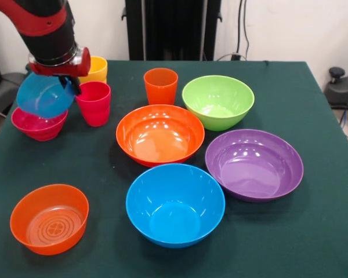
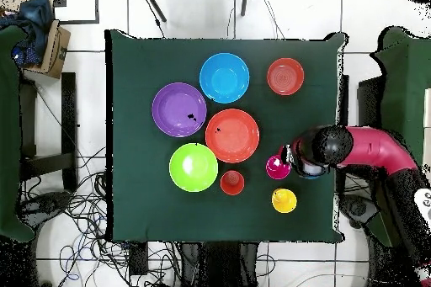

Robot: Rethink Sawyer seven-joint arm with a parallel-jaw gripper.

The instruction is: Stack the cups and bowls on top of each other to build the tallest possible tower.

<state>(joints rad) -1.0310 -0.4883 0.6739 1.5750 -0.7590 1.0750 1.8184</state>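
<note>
Seven bowls, three cups on worktop [image 1: 313, 231]. End effector [image 1: 68, 83] grips translucent blue bowl [image 1: 45, 95] (tilted, glossy) above magenta bowl [image 1: 39, 125], far left; red-pink cup [image 1: 94, 102] just beside.

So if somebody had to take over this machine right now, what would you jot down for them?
Hand: shut on the translucent blue bowl, held tilted in the air just above the small magenta bowl at the table's edge.

Cups: yellow, red-pink and orange stand upright, separate.

Bowls, all single on the cloth: large orange, lime green, purple, blue, translucent orange.

Done: nothing stacked yet.

Left: probably set the held bowl down, then build the whole tower.
</note>
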